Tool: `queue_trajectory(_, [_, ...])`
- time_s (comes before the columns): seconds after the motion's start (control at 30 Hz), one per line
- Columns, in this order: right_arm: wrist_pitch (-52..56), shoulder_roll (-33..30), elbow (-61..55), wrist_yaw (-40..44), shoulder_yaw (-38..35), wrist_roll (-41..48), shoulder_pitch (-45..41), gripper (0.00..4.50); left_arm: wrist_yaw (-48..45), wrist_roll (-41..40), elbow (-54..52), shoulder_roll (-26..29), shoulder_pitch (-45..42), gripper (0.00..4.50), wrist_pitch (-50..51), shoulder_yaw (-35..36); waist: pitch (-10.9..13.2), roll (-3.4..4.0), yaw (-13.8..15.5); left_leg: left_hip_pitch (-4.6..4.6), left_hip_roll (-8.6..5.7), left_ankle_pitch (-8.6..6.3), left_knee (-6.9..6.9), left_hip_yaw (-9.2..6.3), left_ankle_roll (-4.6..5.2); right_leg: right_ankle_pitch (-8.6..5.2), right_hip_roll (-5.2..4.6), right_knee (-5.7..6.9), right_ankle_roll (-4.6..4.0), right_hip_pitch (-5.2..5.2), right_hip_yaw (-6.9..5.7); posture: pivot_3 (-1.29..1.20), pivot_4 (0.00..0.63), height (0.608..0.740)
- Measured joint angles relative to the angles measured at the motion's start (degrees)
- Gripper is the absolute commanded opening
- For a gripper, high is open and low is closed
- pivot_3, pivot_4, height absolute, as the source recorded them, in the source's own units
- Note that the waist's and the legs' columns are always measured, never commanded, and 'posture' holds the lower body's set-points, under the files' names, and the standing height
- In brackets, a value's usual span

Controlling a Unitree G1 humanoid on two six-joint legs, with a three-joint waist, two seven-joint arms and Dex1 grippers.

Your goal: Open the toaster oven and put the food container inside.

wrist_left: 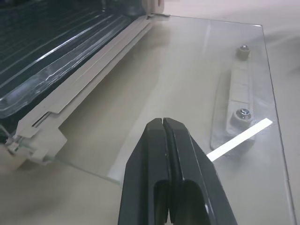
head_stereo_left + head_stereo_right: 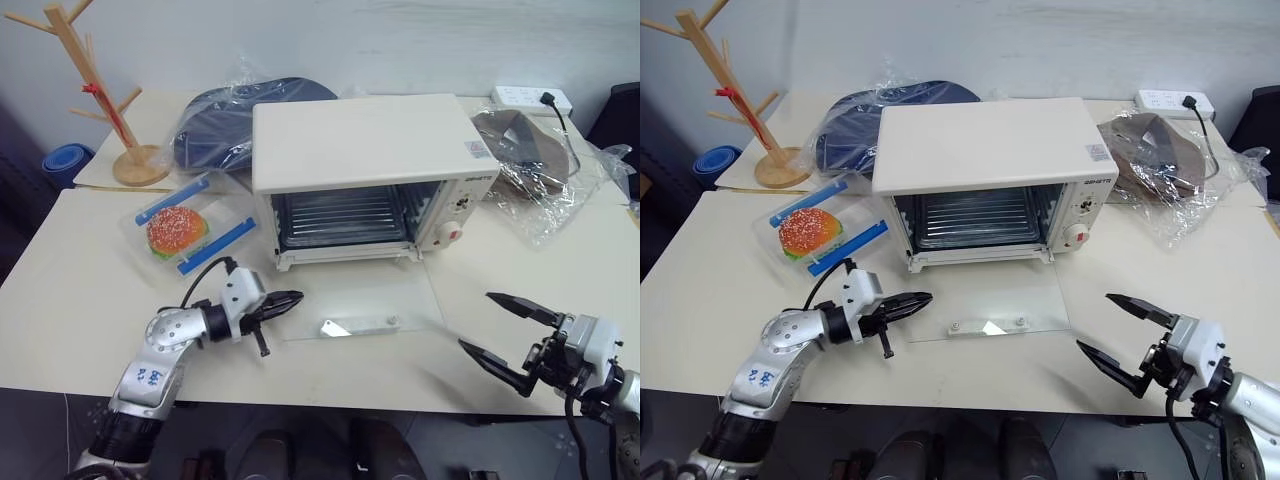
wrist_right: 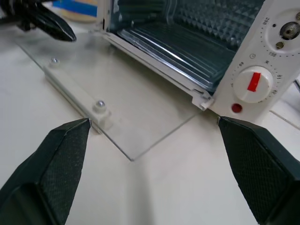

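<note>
The toaster oven point(image 2: 375, 175) sits in the centre of the frame on the pale worktop point(image 2: 60, 300), and its glass door point(image 2: 365, 305) is folded all the way down, lying flat on the worktop in front of the open cavity. You can see the wire rack point(image 2: 340, 215) inside, and the cream bar handle point(image 2: 360, 325) shows through the glass near the door's front edge. On the oven's right panel sits the knob with the red mark point(image 3: 253, 83).

Over at centre left, the food container point(image 2: 188, 232) rests on the worktop just beside the oven's left side, blue clips on two edges and the sesame-bun burger plain to see through the lid. Nothing is touching it.

Lower left, the left tool point(image 2: 292, 299) has its two black fingers pressed together, tips pointing toward the left edge of the lowered door; from the wrist view they seem to hover just above the glass corner rather than rest on it, though that is hard to judge. Lower right, the right tool point(image 2: 500, 330) stands with its fingers spread wide apart, holding nothing, well clear of the door's right edge.

Upper left of the frame there is a wooden mug tree point(image 2: 105, 95). Behind the oven lie a dark plastic-wrapped round item point(image 2: 225, 120) on the left and a brownish wrapped one point(image 2: 525, 150) on the right, with a white power strip point(image 2: 530, 98) at upper right.
</note>
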Motion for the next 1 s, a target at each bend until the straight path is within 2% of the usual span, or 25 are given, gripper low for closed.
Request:
queue_trajectory(0.13, [0.75, 0.22, -0.46, 0.99, 3.05, 0.91, -5.65, 4.50, 1.91, -8.14, -6.94, 0.46, 7.54, 1.97, 4.95, 9.67, 0.02, -0.04, -0.27, -0.02, 0.04, 0.00, -0.01, 0.00, -0.01, -0.01, 0.02, 0.01, -0.01, -0.04, 0.00, 0.00, 0.150, 0.740])
queue_trajectory(0.17, [0.61, 0.56, -0.50, 1.23, 3.31, 0.95, -6.57, 4.50, 2.45, -9.27, -8.10, 0.90, 8.84, 2.12, 5.84, 11.42, 0.03, -0.05, -0.21, -0.02, 0.05, -0.01, 0.00, 0.00, -0.01, -0.01, 0.02, -0.01, -0.02, -0.04, 0.00, 0.00, 0.150, 0.740])
queue_trajectory(0.23, [0.13, 2.32, 0.15, 1.97, 5.59, 0.94, -11.68, 4.50, 4.57, -14.38, -13.05, 1.68, 16.93, 2.68, 9.37, 21.26, 0.08, -0.16, -1.24, -0.01, 0.16, -0.03, -0.06, 0.08, -0.04, -0.02, 0.05, -0.03, -0.05, -0.08, 0.07, 0.00, 0.150, 0.740])
queue_trajectory(0.27, [-0.59, 3.17, 0.64, 2.14, 6.83, 0.91, -14.23, 4.50, 6.29, -17.18, -14.69, 2.03, 22.09, 3.06, 11.19, 29.17, 0.07, -0.14, -1.56, -0.02, 0.13, -0.06, -0.08, 0.01, -0.05, -0.05, 0.03, -0.05, -0.09, -0.07, 0.01, 0.00, 0.150, 0.740])
queue_trajectory(0.3, [-0.69, 3.51, 0.85, 2.23, 7.26, 0.90, -15.15, 4.50, 7.06, -18.06, -15.02, 2.01, 23.97, 3.27, 11.66, 31.99, 0.09, -0.15, -1.52, -0.02, 0.13, -0.06, -0.07, 0.01, -0.05, -0.06, 0.03, -0.06, -0.10, -0.09, 0.00, 0.00, 0.150, 0.740])
queue_trajectory(0.37, [-0.76, 5.03, 1.66, 2.59, 9.15, 1.00, -18.85, 4.50, 9.80, -21.90, -15.55, 1.05, 30.10, 3.84, 13.20, 43.03, 0.11, -0.18, -1.40, -0.04, 0.10, -0.06, -0.05, -0.02, -0.04, -0.06, 0.01, -0.08, -0.11, -0.07, -0.04, 0.00, 0.150, 0.740])
queue_trajectory(0.43, [-0.66, 5.95, 1.65, 2.78, 10.32, 1.06, -20.66, 4.50, 11.34, -23.95, -15.27, 0.14, 32.89, 4.40, 13.98, 48.42, 0.12, -0.20, -0.69, -0.05, 0.07, -0.06, -0.02, -0.06, -0.01, -0.07, -0.04, -0.12, -0.12, -0.03, -0.09, 0.00, 0.150, 0.740])
queue_trajectory(0.57, [0.03, 7.27, 1.05, 3.14, 13.44, 1.47, -22.81, 4.50, 17.22, -28.14, -13.36, -1.90, 36.28, 4.46, 18.23, 55.46, 0.11, -0.31, 0.18, -0.07, 0.03, -0.08, 0.04, -0.10, 0.05, -0.06, -0.13, -0.13, -0.12, 0.01, -0.11, 0.00, 0.150, 0.740])
queue_trajectory(0.7, [0.54, 7.48, 0.97, 3.49, 14.42, 1.46, -23.90, 4.50, 22.70, -34.79, -13.95, 0.90, 34.66, 4.46, 24.36, 57.80, 0.09, -0.36, 0.44, -0.07, 0.03, -0.08, 0.03, -0.13, 0.04, -0.07, -0.16, -0.10, -0.13, 0.00, -0.13, 0.00, 0.150, 0.740])
queue_trajectory(0.87, [-0.33, 7.47, 2.19, 5.21, 14.89, 0.84, -23.87, 4.50, 33.49, -44.07, -9.59, 13.33, 22.82, 4.46, 37.21, 57.36, 0.08, -0.34, 0.44, -0.02, 0.02, -0.05, -0.02, -0.14, -0.01, -0.09, -0.15, -0.01, -0.17, -0.02, -0.15, 0.00, 0.150, 0.740])
queue_trajectory(1.0, [-1.96, 7.58, 4.01, 6.19, 14.85, 0.16, -23.16, 4.50, 42.69, -47.50, 1.60, 21.79, 7.24, 4.46, 48.45, 51.72, 0.08, -0.35, -0.10, -0.06, -0.03, -0.04, -0.07, -0.14, -0.03, -0.09, -0.13, 0.00, -0.16, -0.08, -0.16, 0.00, 0.150, 0.740])
